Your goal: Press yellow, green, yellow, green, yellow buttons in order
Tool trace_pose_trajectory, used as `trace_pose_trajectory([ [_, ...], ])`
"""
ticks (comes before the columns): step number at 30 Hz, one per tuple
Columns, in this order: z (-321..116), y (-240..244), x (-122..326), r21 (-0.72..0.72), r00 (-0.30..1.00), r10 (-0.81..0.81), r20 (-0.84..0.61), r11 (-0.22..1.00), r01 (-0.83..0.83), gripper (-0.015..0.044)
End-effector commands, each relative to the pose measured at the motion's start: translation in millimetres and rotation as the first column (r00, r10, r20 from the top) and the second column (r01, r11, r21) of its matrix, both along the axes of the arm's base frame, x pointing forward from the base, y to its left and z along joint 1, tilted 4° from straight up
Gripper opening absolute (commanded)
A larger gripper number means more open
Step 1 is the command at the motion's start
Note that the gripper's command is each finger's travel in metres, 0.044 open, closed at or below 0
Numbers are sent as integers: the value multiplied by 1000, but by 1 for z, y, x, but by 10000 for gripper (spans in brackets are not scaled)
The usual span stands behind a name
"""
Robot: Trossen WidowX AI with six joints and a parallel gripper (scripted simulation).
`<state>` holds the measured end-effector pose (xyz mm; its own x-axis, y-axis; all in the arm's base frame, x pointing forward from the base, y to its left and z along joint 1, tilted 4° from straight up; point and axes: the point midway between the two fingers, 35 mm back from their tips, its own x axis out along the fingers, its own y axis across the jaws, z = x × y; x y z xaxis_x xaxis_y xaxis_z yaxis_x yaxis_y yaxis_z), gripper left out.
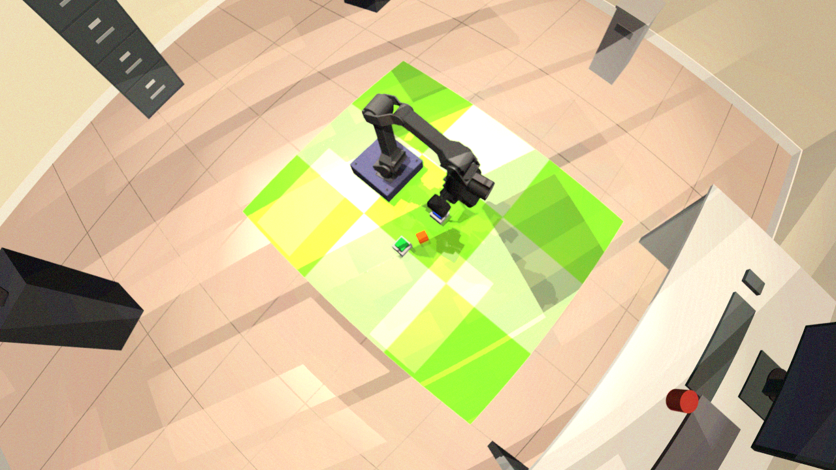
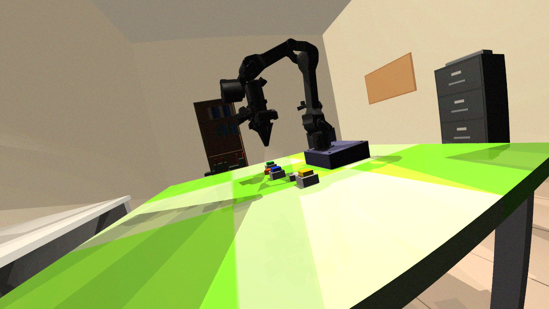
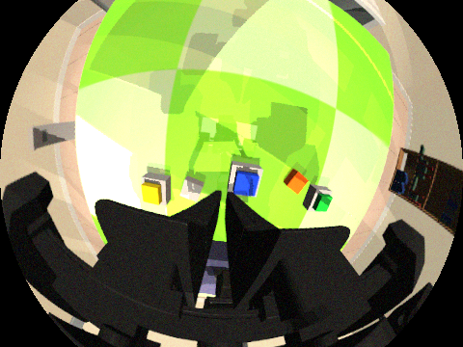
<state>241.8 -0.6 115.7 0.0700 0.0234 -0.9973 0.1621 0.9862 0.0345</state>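
Observation:
The yellow button (image 2: 306, 172) (image 3: 151, 193) sits on a grey base, left in the wrist view; in the top view the arm hides it. The green button (image 1: 401, 243) (image 2: 269, 163) (image 3: 322, 202) stands at the right in the wrist view. My gripper (image 2: 266, 145) (image 3: 223, 197) is shut and empty, high above the table, between the yellow and green buttons and near the blue button in the wrist view. Neither the yellow nor the green button is touched by the fingers.
The blue button (image 1: 438, 215) (image 2: 275, 169) (image 3: 246, 183) lies close to below the gripper. An orange block (image 1: 422, 236) (image 2: 266, 171) (image 3: 296, 180) lies between the blue and green buttons. A small white block (image 2: 292, 177) (image 3: 193, 187) lies between the yellow and blue buttons.

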Motion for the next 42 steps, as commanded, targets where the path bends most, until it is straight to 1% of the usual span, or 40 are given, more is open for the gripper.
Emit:
trace_pose_trajectory([
  [1,1,40,-8,0,1000,-6,0,1000,6,20],
  [8,3,112,-38,12,1000,-6,7,1000,6,20],
  [10,4,124,-46,15,1000,-6,8,1000,6,20],
  [14,1,126,-46,16,1000,-6,8,1000,6,20],
  [19,-55,128,-42,16,1000,-6,8,1000,6,20],
  [26,-60,128,-42,16,1000,-6,8,1000,6,20],
  [42,-86,129,-39,16,1000,-6,8,1000,6,20],
])
